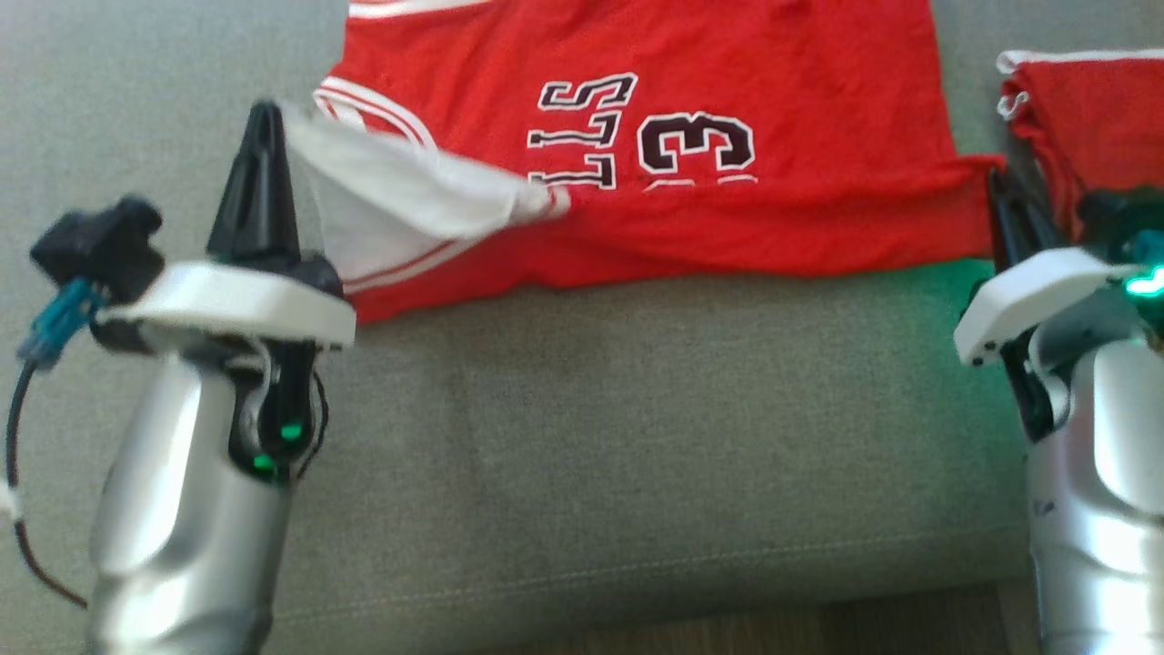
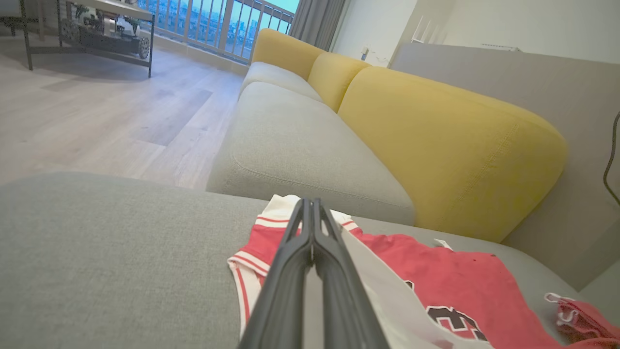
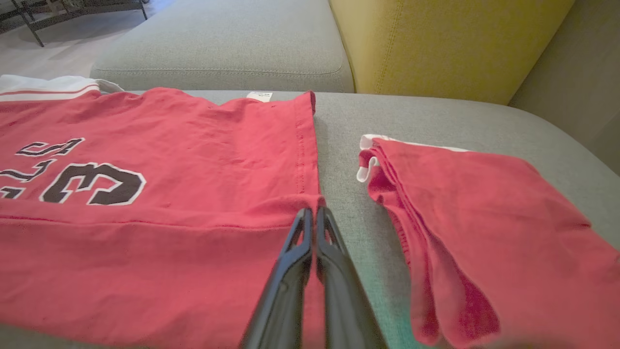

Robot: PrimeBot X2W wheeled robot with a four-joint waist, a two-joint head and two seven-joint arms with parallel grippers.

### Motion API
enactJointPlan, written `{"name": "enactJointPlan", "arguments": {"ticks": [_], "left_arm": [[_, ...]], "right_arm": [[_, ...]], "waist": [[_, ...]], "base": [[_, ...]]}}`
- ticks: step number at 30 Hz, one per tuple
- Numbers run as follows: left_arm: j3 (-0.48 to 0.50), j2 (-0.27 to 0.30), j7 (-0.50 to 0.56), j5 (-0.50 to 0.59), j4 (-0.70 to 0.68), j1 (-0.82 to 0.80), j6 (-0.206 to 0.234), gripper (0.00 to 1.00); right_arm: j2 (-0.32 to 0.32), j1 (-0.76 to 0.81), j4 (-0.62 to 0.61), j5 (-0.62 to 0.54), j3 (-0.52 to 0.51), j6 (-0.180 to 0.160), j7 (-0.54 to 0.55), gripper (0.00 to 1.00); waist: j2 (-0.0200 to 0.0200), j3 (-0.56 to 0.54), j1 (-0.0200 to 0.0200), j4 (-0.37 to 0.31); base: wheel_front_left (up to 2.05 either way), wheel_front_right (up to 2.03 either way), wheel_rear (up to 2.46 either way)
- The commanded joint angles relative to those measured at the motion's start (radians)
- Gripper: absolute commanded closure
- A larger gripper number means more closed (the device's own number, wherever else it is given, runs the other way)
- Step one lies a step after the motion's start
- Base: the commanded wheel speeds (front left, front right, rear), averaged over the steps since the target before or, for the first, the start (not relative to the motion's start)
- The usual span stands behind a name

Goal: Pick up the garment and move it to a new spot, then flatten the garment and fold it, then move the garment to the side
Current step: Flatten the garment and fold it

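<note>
The garment (image 1: 773,136) is a red jersey with black-and-white lettering, spread on the grey seat cushion (image 1: 637,409). My left gripper (image 1: 265,114) is shut on its shoulder end, where a flap with the white inside showing is lifted and pulled taut. In the left wrist view, the white cloth runs along the right side of the closed fingers (image 2: 290,271) over the garment (image 2: 436,276). My right gripper (image 1: 998,177) is shut on the hem corner. In the right wrist view, the gripper (image 3: 310,212) pinches the garment (image 3: 193,145) at that corner, with red cloth between the jaws.
A second, folded red garment (image 3: 484,218) lies just right of the jersey, also at the head view's right edge (image 1: 1082,118). Yellow back cushions (image 2: 436,145) stand behind the seat. The seat's front edge (image 1: 637,573) drops to wooden floor (image 2: 97,111). A metal-framed table (image 2: 97,29) stands far off.
</note>
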Motion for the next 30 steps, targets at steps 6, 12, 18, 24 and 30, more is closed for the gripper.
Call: {"name": "enactJointPlan", "arguments": {"ticks": [6, 12, 18, 24, 30], "left_arm": [[-0.003, 0.038, -0.057, 0.069, 0.124, -0.152, -0.024, 1.00], [0.004, 0.008, -0.096, 0.076, 0.233, -0.195, -0.072, 0.00], [0.031, -0.027, -0.100, 0.100, 0.206, -0.132, -0.072, 0.00], [0.017, -0.058, -0.090, 0.091, 0.165, 0.044, -0.034, 0.00], [-0.001, -0.061, -0.022, 0.084, 0.177, 0.117, 0.028, 0.00]], "right_arm": [[0.002, -0.121, 0.075, -0.043, -0.012, 0.000, -0.052, 1.00], [0.003, -0.191, 0.166, -0.060, 0.004, 0.000, -0.154, 0.00], [0.003, -0.176, 0.139, -0.124, -0.025, 0.000, -0.223, 0.00], [0.003, -0.106, 0.075, -0.073, -0.010, 0.000, -0.238, 0.00], [0.003, -0.069, 0.036, -0.020, 0.018, 0.000, -0.240, 0.00]], "waist": [[0.0000, 0.066, -0.0002, -0.002], [0.0000, 0.081, -0.0002, -0.003], [0.0000, 0.069, -0.0002, 0.005], [0.0000, 0.063, -0.0002, 0.010], [0.0000, 0.062, -0.0002, 0.012]], "base": [[0.00, 0.00, 0.00], [0.00, 0.00, 0.00], [0.00, 0.00, 0.00], [0.00, 0.00, 0.00], [0.00, 0.00, 0.00]]}}
